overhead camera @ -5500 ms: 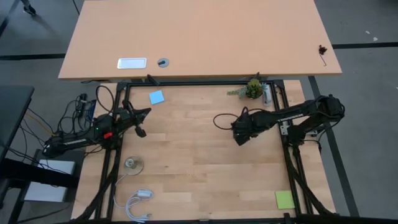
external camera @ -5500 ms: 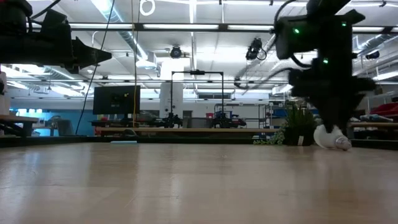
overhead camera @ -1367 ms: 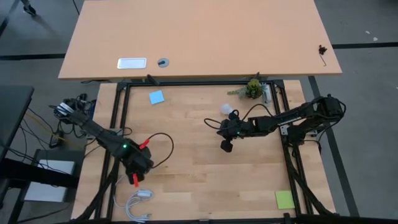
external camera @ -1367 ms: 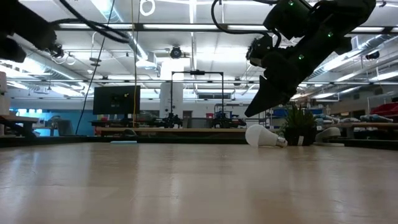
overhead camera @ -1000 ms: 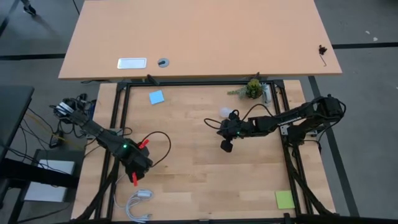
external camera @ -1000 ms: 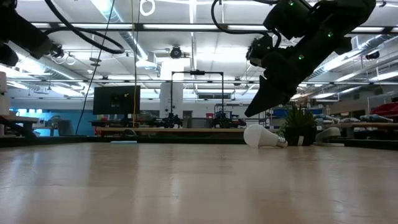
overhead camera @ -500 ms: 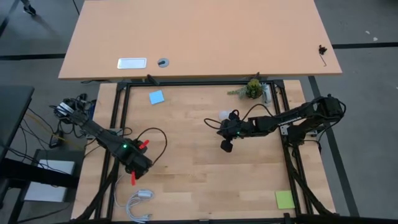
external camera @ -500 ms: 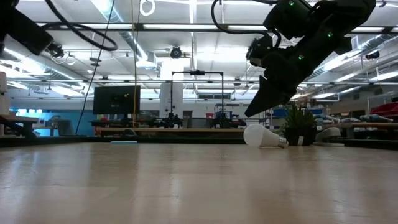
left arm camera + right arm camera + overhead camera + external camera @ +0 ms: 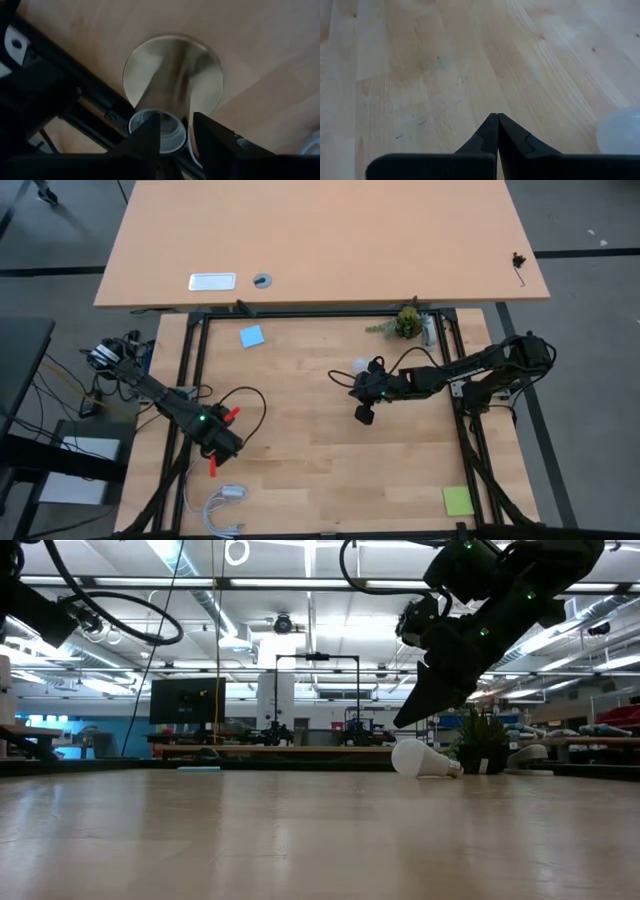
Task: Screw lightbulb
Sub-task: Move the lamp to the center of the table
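A: Where's the lightbulb (image 9: 361, 366)?

B: Just right of centre in the high view, lying on its side on the wooden table (image 9: 300, 440). Low view shows it at right of centre, white globe to the left, screw base to the right (image 9: 423, 759). Nothing holds it.

A: Right gripper (image 9: 365, 415)?

B: Just below the bulb in the high view, clear of it. Its wrist view shows both fingers pressed together to a point (image 9: 497, 131), nothing between them, with the bulb's pale edge at the right border (image 9: 621, 131).

A: Left gripper (image 9: 222, 444)?

B: Lower left of the high view, by the table's left edge. In its wrist view the fingers (image 9: 150, 135) stand a little apart around the rim of the socket (image 9: 165, 131), whose round metallic base fills the centre. Gripping or only straddling — cannot tell.

A: Anything else?

B: A white cord (image 9: 222, 505) lower left, a blue note (image 9: 252, 336) upper left, a green note (image 9: 458, 500) lower right, a small plant (image 9: 407, 322) at the top edge.
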You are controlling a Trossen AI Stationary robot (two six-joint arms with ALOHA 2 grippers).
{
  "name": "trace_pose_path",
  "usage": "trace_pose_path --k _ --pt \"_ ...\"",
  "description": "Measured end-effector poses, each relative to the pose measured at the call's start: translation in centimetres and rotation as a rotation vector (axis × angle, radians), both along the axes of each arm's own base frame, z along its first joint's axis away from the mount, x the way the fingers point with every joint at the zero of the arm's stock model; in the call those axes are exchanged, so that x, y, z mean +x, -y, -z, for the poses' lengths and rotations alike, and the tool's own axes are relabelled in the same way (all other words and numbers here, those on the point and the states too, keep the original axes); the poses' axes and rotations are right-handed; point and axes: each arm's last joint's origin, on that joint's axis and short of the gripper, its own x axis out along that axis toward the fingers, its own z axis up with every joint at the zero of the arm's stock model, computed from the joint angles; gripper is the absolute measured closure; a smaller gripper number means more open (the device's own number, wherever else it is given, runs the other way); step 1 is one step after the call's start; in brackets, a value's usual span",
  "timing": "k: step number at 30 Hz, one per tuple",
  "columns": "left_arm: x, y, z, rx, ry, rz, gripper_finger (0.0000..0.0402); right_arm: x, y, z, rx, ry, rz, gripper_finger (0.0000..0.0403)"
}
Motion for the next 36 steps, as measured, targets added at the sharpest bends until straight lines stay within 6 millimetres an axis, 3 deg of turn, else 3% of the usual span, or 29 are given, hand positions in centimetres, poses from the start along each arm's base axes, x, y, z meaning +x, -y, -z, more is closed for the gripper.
trace_pose_path --k 12,22,36 --pt "0.8 0.0 0.0 0.020 0.106 0.079 0.0391 0.0 0.0 0.0 -0.011 -0.003 -0.010 0.0387" --pt "3.6 -1.6 -0.6 0.055 0.297 0.148 0.0394 -0.2 0.0 -0.4 -0.018 0.005 -0.017 0.0382" --pt "10.2 -5.6 -0.3 0.121 0.532 0.313 0.0394 -3.3 0.1 -5.3 -0.018 0.108 -0.017 0.0384"
